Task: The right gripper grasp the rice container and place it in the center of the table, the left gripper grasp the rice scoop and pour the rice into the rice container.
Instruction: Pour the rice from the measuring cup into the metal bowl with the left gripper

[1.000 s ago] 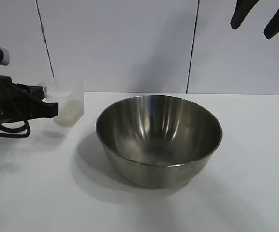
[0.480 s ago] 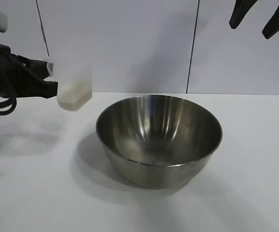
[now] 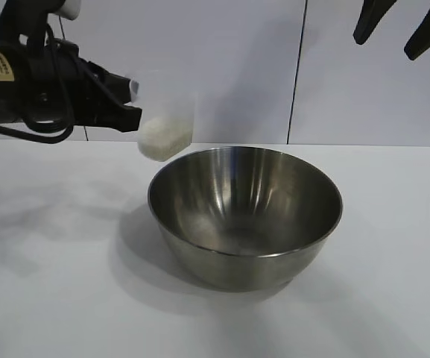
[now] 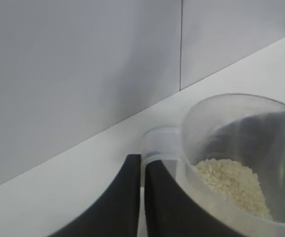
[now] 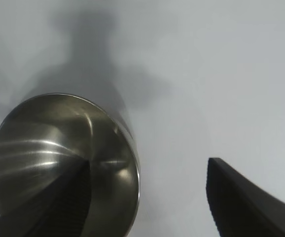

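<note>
Exterior view, left gripper (image 3: 129, 112): airborne over the table's left half, pointing roughly level toward the bowl, fingers pinched tight on the scoop's handle tab.
Left wrist view, grip: both black fingers (image 4: 125, 197) meet on the tab just behind the cup wall; no gap shows between them.
Scoop (image 3: 166, 119): clear plastic cup, held off the table, tilted slightly, just outside and above the bowl's left rim; not touching it.
Rice (image 3: 161, 138): white heap settled in the scoop's lower part; none visible in the bowl yet.
Bowl (image 3: 244, 212): steel, upright, resting on the table near its centre, apparently empty.
Right gripper (image 3: 401, 26): high above the table's back right corner, jaws spread wide, holding nothing, well apart from the bowl.
Table (image 3: 393, 298): white; nothing but the bowl rests on it.
Step in hand: bowl placement looks done; the scoop is being carried to the bowl, pour not yet begun.
Next move calls for: bringing the scoop's lip over the bowl's opening, then rolling the wrist so the rice slides out inside the rim.
Risk: tipping too early would likely spill grains on the table left of the bowl.
</note>
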### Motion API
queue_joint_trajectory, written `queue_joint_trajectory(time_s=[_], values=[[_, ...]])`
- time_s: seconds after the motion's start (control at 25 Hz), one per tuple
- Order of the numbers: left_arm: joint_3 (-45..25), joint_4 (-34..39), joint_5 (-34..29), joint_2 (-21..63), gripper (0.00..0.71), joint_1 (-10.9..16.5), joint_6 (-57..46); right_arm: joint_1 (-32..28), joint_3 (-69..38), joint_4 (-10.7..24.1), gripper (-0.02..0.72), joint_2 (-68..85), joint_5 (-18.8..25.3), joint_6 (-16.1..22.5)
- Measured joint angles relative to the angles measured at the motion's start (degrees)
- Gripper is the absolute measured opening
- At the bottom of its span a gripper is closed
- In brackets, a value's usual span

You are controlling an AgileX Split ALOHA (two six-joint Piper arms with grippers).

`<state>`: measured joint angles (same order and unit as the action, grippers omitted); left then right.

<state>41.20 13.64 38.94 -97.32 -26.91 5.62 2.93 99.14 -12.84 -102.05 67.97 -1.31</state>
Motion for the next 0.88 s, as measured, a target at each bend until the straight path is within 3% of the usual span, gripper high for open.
queue_joint_trajectory(time_s=[0.12, 0.52, 0.88], values=[[0.00, 4.98, -0.20, 0.00, 0.009, -0.06, 0.96, 0.00, 0.00, 0.00, 0.463, 0.00, -0.10, 0.00], [4.81, 11.74, -1.66, 0.00, 0.009, -0.06, 3.91, 0.00, 0.00, -0.52, 0.463, 0.00, -1.14, 0.00], [7.99, 13.10, -2.63, -3.70, 0.009, -2.53, 12.37, 0.00, 0.00, -1.28, 0.463, 0.00, -1.36, 0.00]])
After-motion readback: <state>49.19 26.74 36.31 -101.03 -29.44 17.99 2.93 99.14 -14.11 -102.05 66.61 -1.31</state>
